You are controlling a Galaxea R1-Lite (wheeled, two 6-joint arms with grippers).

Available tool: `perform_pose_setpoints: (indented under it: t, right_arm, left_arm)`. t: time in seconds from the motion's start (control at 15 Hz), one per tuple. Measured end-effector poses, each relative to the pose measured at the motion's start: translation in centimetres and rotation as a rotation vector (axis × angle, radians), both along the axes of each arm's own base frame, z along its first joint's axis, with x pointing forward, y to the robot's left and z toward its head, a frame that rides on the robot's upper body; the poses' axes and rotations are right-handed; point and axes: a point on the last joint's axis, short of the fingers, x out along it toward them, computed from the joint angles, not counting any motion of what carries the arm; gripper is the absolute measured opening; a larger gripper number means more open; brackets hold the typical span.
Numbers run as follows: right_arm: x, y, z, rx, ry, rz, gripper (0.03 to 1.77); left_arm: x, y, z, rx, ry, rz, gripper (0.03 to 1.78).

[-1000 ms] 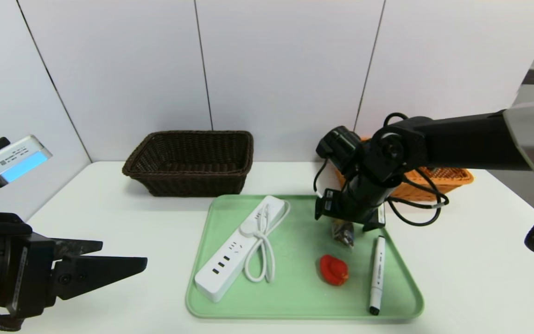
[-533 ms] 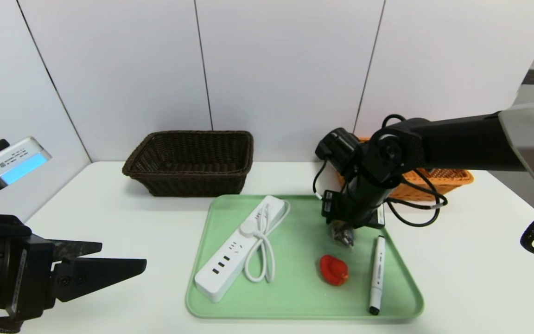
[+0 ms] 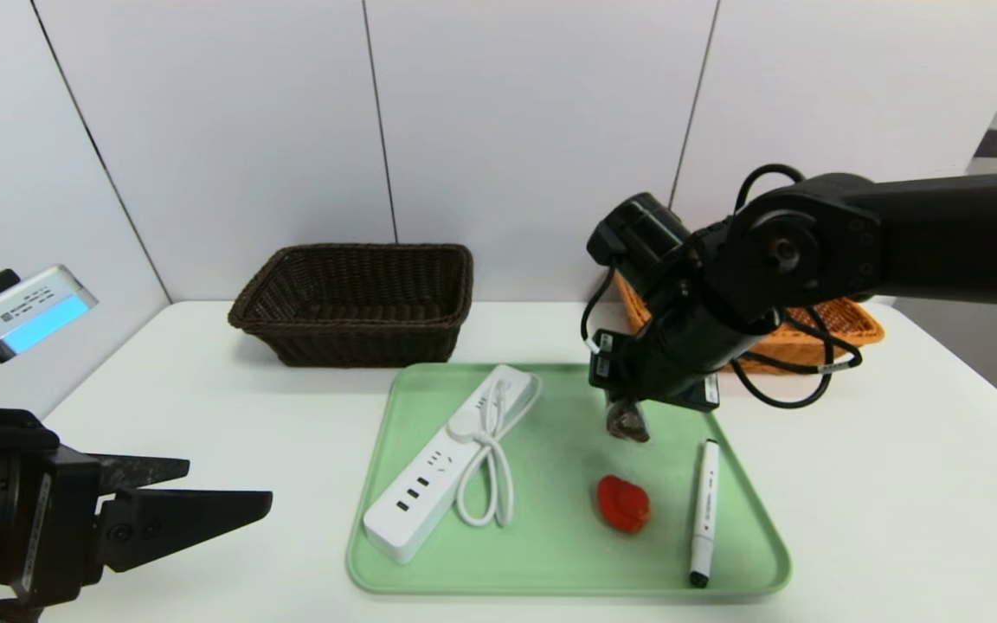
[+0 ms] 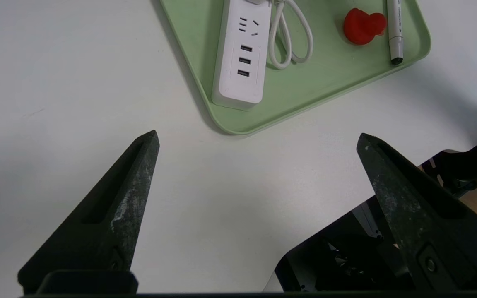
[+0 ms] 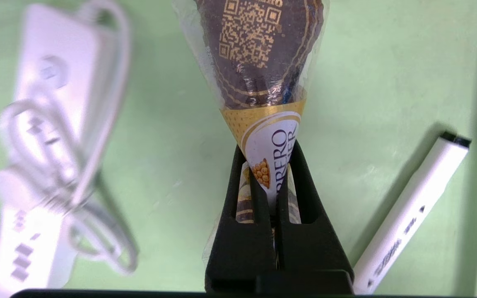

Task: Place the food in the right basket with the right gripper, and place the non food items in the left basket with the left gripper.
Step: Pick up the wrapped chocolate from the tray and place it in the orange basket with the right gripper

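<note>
My right gripper (image 3: pixel 627 408) is shut on the food, a clear packet of dark brown snack (image 5: pixel 259 62), pinched at its white and gold middle. The packet (image 3: pixel 627 424) hangs just above the green tray (image 3: pixel 568 571). On the tray lie the non food items: a white power strip (image 3: pixel 447 463) with coiled cord, a red rubber duck (image 3: pixel 622 504) and a white marker (image 3: pixel 704 510). The orange right basket (image 3: pixel 849 322) stands behind the right arm, partly hidden by it. The dark brown left basket (image 3: pixel 360 303) stands at the back left. My left gripper (image 3: pixel 230 493) is open and empty over the near left of the table.
The white table (image 3: pixel 897 484) ends at a wall behind the baskets. In the left wrist view the tray's near corner (image 4: pixel 238 126) lies ahead of the open left gripper (image 4: pixel 258 136), and the table's front edge with the robot's base (image 4: pixel 346 256) shows below.
The right gripper closed on the snack packet and lifted it off the tray as the arm rose. The left arm stayed put.
</note>
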Motion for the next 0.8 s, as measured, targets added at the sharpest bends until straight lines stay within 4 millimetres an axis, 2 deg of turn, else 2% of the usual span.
perform_pose_setpoints:
  t: [0.2,0.4,0.6,0.8]
  right_arm:
    - [-2.3,0.3,4.4,0.125,-0.082,0.073,0.08]
    - [-4.3,-1.1,9.8,0.208,-0.240,0.157,0.08]
    - [-4.3,-4.5,13.7,0.163,-0.422,0.172,0.08]
    - [-2.6,-8.7,15.5,0.093,-0.575,0.075,0.08]
  left_arm:
    - [-0.2,0.1,0.0,-0.001,-0.002,-0.001,1.69]
    - [-0.4,0.2,-0.2,0.000,-0.001,0.001,1.69]
    - [-0.6,0.3,-0.2,-0.002,-0.005,0.001,1.69]
    - [-0.7,0.4,-0.2,-0.004,-0.008,0.001,1.69]
